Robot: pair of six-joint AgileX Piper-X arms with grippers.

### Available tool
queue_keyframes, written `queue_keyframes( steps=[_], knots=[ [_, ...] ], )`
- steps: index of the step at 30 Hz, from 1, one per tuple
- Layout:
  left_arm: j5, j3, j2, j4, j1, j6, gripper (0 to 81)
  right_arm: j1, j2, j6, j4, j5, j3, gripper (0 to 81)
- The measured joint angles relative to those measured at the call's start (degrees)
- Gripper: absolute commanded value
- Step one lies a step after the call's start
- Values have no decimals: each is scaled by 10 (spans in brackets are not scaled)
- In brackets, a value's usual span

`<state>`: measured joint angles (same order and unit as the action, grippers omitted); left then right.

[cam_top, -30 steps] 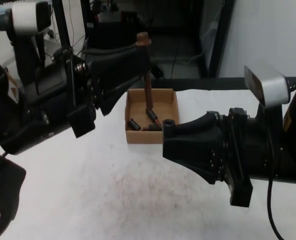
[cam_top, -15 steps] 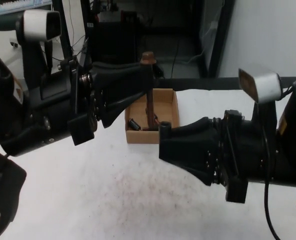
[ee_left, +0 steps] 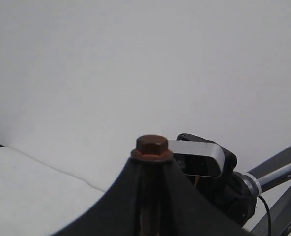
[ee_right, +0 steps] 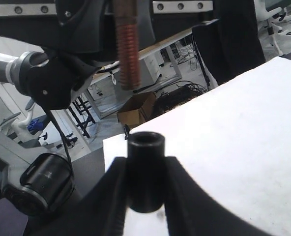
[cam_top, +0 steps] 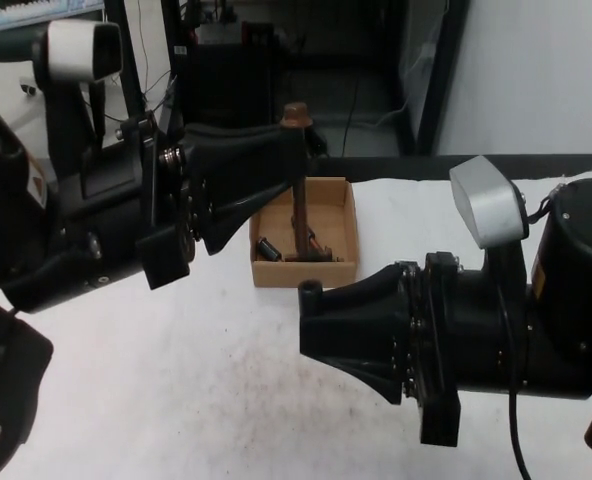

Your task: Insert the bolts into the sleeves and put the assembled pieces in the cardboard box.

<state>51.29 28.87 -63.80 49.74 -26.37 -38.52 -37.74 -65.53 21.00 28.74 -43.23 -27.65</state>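
White bench (cam_top: 176, 380) below two arms. Left gripper (cam_top: 288, 150) clamps an upright bolt (cam_top: 298, 195) near the box (cam_top: 276, 273). Right gripper (cam_top: 314, 318) grips a sleeve (cam_top: 310, 292), apart from it. Poor alignment could jam the thread.

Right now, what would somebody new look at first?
Probably the rusty bolt, held upright just under its head by the left gripper, in front of the cardboard box as the high view sees it. Next, the black sleeve pinched in the right gripper above the white bench. The bolt's threaded tip hangs apart from it, not yet in.
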Motion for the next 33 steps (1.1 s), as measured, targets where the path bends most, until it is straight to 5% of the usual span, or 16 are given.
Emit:
queue_keyframes(
  steps=[20,33],
  knots=[
    [0,0,0,-20,-11,19,3,0,0,24,-3,12,-7,8],
    [2,0,0,-59,-11,196,3,0,0,6,-3,-15,-7,8]
  ],
)
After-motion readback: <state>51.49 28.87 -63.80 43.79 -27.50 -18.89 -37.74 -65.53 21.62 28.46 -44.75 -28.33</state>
